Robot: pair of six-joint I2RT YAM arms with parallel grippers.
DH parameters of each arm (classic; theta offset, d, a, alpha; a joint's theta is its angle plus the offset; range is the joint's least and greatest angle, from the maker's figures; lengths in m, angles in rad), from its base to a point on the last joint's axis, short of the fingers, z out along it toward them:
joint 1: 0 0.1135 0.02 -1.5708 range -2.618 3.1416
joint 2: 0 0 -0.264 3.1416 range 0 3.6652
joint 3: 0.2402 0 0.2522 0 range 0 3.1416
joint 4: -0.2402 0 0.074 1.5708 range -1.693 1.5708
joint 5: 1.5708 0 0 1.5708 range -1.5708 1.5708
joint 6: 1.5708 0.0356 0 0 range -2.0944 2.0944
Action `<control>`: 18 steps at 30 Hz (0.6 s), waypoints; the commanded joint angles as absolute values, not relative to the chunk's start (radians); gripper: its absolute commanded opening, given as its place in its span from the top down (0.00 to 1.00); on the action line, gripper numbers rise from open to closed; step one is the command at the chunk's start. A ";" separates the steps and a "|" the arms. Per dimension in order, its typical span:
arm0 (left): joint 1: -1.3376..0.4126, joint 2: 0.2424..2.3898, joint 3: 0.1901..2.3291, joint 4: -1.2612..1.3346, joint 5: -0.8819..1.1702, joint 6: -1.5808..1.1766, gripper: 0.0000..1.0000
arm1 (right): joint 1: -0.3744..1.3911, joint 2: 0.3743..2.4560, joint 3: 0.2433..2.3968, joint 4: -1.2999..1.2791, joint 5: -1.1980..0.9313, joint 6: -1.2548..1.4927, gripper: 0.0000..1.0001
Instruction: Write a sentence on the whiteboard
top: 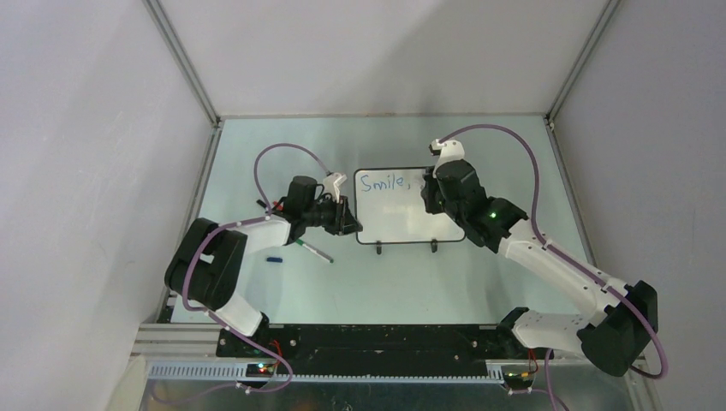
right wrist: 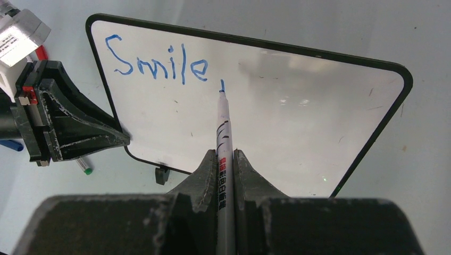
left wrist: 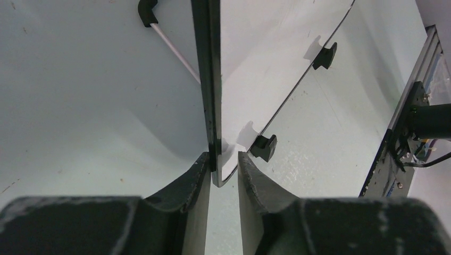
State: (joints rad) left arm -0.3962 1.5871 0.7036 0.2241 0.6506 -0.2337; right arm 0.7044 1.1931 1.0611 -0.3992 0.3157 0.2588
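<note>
**A:** What surface is shown?

**B:** From above, a pale table is seen, enclosed by plain grey walls. The whiteboard is placed at the centre of the frame, with two black feet at its lower edge.

**A:** What has been written?

**B:** Only "Smile," of the sentence is found, in blue, at the board's upper left.

**A:** How are the grippers set?

**B:** The left gripper is clamped on the board's left edge by the lower corner, with one finger on each face. The right gripper is closed on a marker, and its tip is placed at the blue comma stroke.

**A:** What else is seen?

**B:** A second pen and a small blue piece are seen lying on the table, lower left of the board.
</note>
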 commanded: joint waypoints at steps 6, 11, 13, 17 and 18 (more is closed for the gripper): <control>-0.392 1.604 0.746 0.272 0.683 -0.242 0.83 | 0.693 1.198 1.103 -0.405 0.345 0.253 1.00; -0.391 1.598 0.747 0.250 0.677 -0.231 0.84 | 0.694 1.204 1.103 -0.409 0.345 0.257 1.00; -0.391 1.597 0.744 0.245 0.675 -0.229 0.84 | 0.696 1.204 1.103 -0.409 0.343 0.258 1.00; -0.392 1.591 0.740 0.241 0.671 -0.226 0.84 | 0.700 1.197 1.103 -0.411 0.343 0.261 1.00; -0.392 1.592 0.741 0.241 0.671 -0.226 0.84 | 0.700 1.195 1.102 -0.412 0.344 0.260 1.00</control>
